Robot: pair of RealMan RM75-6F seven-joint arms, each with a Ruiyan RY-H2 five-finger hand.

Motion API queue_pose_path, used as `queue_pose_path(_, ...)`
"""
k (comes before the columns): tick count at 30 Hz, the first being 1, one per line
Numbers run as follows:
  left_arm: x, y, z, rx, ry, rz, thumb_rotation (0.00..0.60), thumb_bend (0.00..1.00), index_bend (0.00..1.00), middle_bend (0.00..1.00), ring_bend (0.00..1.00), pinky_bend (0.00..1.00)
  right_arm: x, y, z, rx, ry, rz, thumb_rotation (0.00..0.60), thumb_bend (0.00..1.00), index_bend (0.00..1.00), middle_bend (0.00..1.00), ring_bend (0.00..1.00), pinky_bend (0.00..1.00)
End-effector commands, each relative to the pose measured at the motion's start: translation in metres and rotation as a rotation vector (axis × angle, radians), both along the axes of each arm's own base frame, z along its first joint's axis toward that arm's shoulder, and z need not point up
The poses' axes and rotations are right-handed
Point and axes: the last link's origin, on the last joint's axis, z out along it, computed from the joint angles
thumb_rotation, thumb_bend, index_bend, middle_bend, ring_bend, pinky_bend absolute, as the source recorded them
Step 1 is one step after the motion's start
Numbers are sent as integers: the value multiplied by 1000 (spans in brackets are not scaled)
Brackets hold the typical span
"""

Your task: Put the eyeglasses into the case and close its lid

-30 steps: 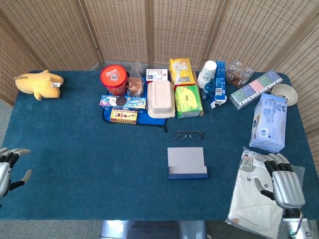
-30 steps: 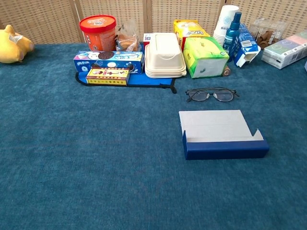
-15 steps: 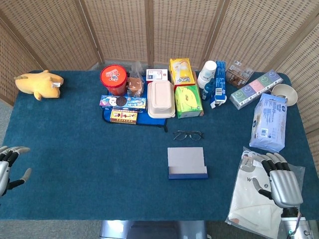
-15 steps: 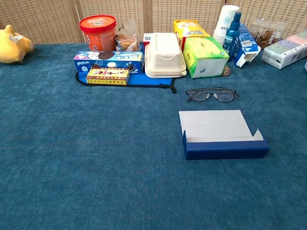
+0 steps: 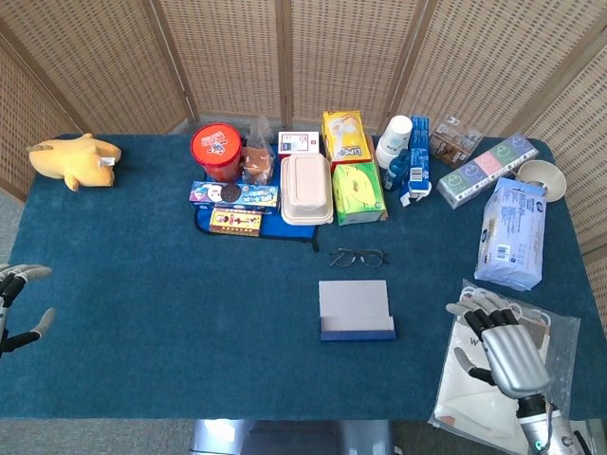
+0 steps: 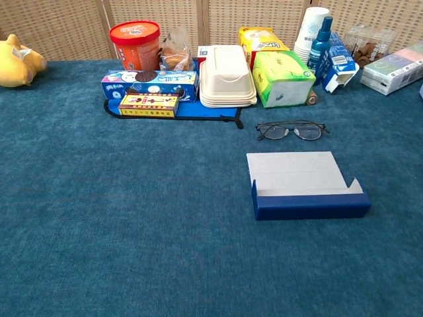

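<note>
Black-rimmed eyeglasses lie folded on the blue table, just behind the case. The dark blue case lies open, its pale grey lid flat toward the glasses and nothing inside. My right hand hovers at the front right, to the right of the case, fingers spread and holding nothing. My left hand shows only partly at the far left edge, fingers apart and empty. Neither hand appears in the chest view.
A clear bag with white cloth lies under my right hand. A blue tissue pack sits behind it. Snack boxes, a red tub, a white lunchbox and green box line the back. A yellow plush lies far left.
My right hand has shifted left and a little forward, toward the case. My left hand has slid slightly further off the left edge. Glasses and case have not moved.
</note>
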Motion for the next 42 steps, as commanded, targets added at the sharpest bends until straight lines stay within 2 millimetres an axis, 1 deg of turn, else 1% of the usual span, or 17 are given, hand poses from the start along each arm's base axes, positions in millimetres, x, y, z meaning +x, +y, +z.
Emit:
queue_pose_path(1, 5, 4, 4, -5, 1, -17, 600, 311, 250, 282, 209, 137, 12, -5, -7, 50, 15, 52, 600, 349, 236, 263, 171, 160)
queue_pose_path(6, 13, 10, 9, -3, -21, -40, 600, 310, 249, 282, 209, 137, 28, -16, -20, 119, 38, 112, 600, 348, 222, 262, 171, 161)
queue_pose_path(15, 18, 13, 12, -7, -37, -54, 600, 312, 249, 283, 209, 138, 49, -36, -44, 223, 89, 193, 600, 331, 194, 259, 171, 161)
queue_pose_path(22, 18, 14, 12, -15, -39, -48, 600, 311, 248, 285, 210, 138, 62, -52, -59, 287, 105, 227, 600, 330, 179, 257, 171, 163)
queue_pose_path(26, 18, 17, 11, -15, -40, -46, 600, 311, 248, 285, 210, 138, 66, -61, -65, 303, 108, 230, 600, 330, 176, 256, 171, 164)
queue_pose_path(31, 19, 20, 10, -17, -46, -50, 600, 310, 248, 287, 210, 140, 71, -77, -66, 299, 91, 227, 600, 330, 176, 255, 171, 180)
queue_pose_path(37, 20, 22, 8, -22, -43, -52, 600, 311, 248, 286, 210, 141, 76, -107, -59, 265, 74, 212, 600, 329, 177, 258, 171, 183)
queue_pose_path(42, 21, 23, 8, -19, -42, -54, 600, 310, 248, 287, 210, 140, 81, -126, -55, 253, 63, 203, 600, 330, 177, 258, 171, 183)
